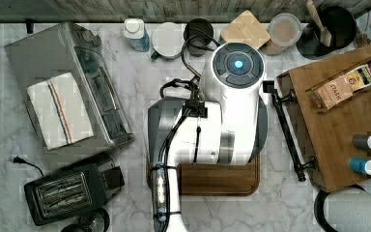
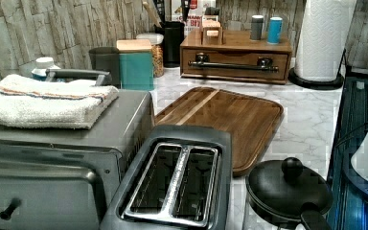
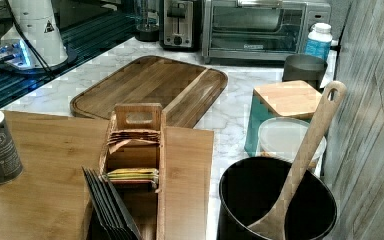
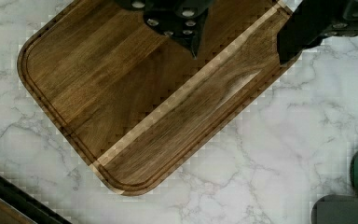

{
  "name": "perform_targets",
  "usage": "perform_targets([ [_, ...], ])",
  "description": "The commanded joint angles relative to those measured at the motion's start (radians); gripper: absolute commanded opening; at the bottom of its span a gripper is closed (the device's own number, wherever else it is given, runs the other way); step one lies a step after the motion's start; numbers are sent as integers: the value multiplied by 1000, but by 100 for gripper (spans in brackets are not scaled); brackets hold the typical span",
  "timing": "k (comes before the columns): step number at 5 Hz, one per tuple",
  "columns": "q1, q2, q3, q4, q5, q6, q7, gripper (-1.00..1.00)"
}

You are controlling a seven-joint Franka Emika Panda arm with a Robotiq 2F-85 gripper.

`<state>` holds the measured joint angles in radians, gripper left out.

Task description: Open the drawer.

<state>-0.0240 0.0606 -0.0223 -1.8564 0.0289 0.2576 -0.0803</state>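
Note:
The drawer [image 2: 235, 57] is a wide, shallow wooden front in a bamboo box [image 1: 338, 135], and it looks shut flush with the box. Its long black bar handle [image 2: 232, 66] runs across the front; in the top view the handle [image 1: 286, 133] lies along the box's left side. My white arm [image 1: 222, 121] hangs over the counter's middle, left of the handle in the top view. In the wrist view my gripper [image 4: 237, 56] is open above a dark wooden board [image 4: 135, 98], with nothing between its black fingers [image 4: 193, 39]. The handle [image 4: 14, 193] crosses a corner of the wrist view.
A toaster oven [image 1: 67, 82] with a folded towel and a black toaster [image 1: 72, 191] stand at the top view's left. Canisters, a jar and a utensil pot [image 1: 331, 29] line the back wall. A tea holder [image 3: 135, 145] and two cans sit on the box. A paper towel roll [image 2: 323, 38] stands beside it.

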Motion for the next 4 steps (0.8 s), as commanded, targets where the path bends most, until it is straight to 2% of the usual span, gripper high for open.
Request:
perform_targets([
  [1,-3,0,3,0,5,2,0,100],
  [2,-7,-71,3,-113,14,80,-164,100],
  [3,26,-120,-55,-193,-18,145,-378,100],
  [4,-51,-151,-54,-277,28,209,-691,100],
])
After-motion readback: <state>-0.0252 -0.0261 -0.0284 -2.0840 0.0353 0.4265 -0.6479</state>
